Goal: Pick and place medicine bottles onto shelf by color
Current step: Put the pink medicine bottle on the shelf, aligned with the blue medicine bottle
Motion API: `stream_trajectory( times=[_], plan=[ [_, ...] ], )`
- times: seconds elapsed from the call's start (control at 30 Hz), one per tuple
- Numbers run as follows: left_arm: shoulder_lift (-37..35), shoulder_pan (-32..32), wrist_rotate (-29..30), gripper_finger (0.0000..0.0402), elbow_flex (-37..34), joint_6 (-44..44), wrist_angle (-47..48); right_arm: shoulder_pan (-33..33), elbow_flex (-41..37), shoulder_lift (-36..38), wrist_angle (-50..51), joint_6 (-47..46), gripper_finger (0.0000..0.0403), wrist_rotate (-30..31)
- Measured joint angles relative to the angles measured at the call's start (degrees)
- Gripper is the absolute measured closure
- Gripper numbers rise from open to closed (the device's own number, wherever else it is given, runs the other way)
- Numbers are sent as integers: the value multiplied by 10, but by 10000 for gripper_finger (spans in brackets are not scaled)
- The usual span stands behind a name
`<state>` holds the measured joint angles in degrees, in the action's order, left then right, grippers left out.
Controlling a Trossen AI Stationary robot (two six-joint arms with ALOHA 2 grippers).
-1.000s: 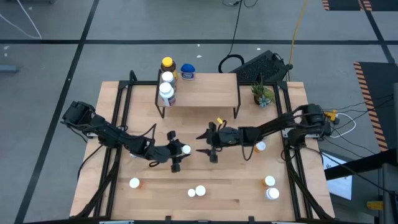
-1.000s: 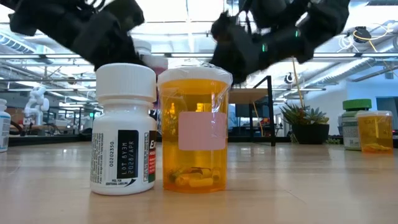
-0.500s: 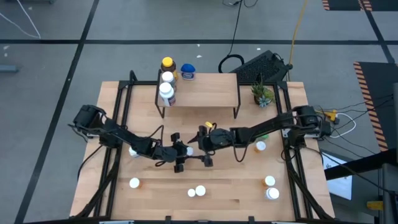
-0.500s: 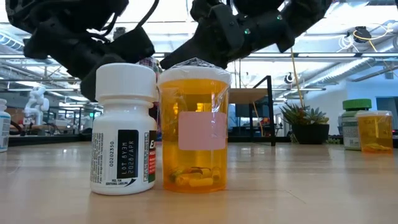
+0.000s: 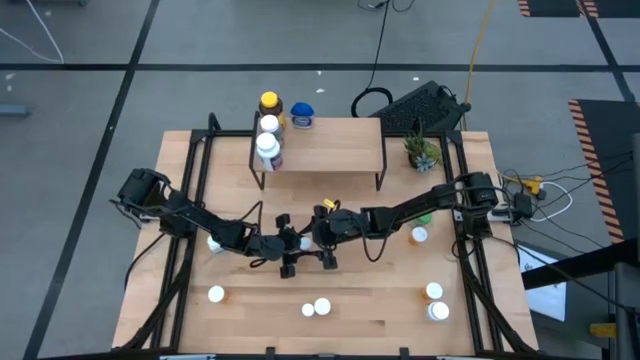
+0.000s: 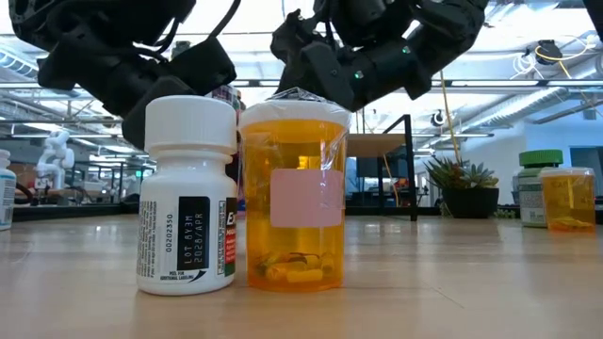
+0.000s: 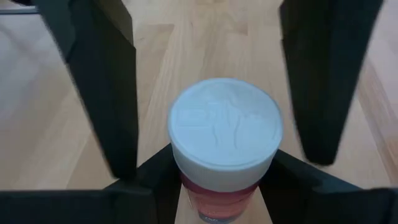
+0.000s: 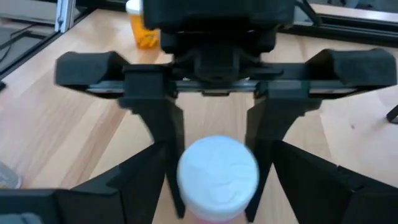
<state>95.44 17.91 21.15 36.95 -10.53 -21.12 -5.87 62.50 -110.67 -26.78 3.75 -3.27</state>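
From above, the two end effectors meet at the middle of the light-wood counter (image 5: 330, 310). The left end effector (image 5: 292, 244) reaches in from 9 o'clock and the right end effector (image 5: 316, 242) from 3 o'clock. Between them is the white-capped, red-bodied medicine bottle (image 5: 302, 240). The light-wood shelf on dark metal legs (image 5: 330, 145) stands at 12 o'clock, well apart.

This looks like a hand-over from left to right. To do it well, the right fingers should close squarely on the body below the cap. The left should let go only once that grip is firm, keeping the bottle upright throughout.

At counter height, both dark arms hang overhead. A white plastic bottle (image 6: 187, 198) and an orange translucent bottle (image 6: 294, 198) stand in front and hide most of the held bottle.

In the left wrist view, the left fingers (image 7: 152, 177) pinch the red body just under the cap. The right arm's fingers stand spread to either side of the cap, near it.

In the right wrist view, the right fingers (image 8: 124, 183) are spread with the bottle centred between them, and I cannot see them touching it. The left fingers hug it from the far side.
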Motion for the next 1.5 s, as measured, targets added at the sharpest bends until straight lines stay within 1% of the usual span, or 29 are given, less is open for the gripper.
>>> stream_trajectory(
  times=[0.1, 0.33, 0.43, 0.6, 0.7, 0.83, 1.0, 1.07, 1.17, 1.23, 1.3, 1.4, 1.5],
  plan=[
    [0, 0, 0, 218, 0, 0, 0, 2, 0, 0, 6, 0, 144, 0],
    [0, 0, 4, 218, 0, -16, 0, 3, 0, 0, 19, 0, 214, -1],
    [0, 0, 11, 217, 0, -21, 0, 3, 0, 0, 19, 0, 237, -1],
    [0, 1, 13, 209, 0, -89, -1, 3, 0, 4, 23, -8, 235, -4],
    [0, 0, 14, 185, 0, -96, 0, 5, -1, 5, 26, -17, 223, -3],
    [-11, 0, 14, 137, 0, -97, 8, 12, -1, 16, 54, -27, 227, -12],
    [-56, 0, -4, 79, 0, -104, 110, 22, -2, 67, 110, -37, 231, -13],
    [-72, 1, -6, 62, 0, -121, 151, 27, -2, 95, 126, -37, 229, -13],
    [-84, 5, -5, 47, 0, -129, 170, 43, -1, 140, 149, -31, 227, -13],
    [-83, 8, 0, 42, 0, -135, 168, 62, 20, 165, 183, -25, 227, -12],
    [-79, 10, 9, 42, 0, -138, 162, 85, 57, 179, 236, -19, 228, -11],
    [-73, 10, 21, 41, -1, -141, 163, 120, 139, 178, 333, 4, 227, -10],
    [-70, 9, 30, 41, 0, -141, 145, 161, 235, 156, 389, 38, 226, -9]
  ],
)
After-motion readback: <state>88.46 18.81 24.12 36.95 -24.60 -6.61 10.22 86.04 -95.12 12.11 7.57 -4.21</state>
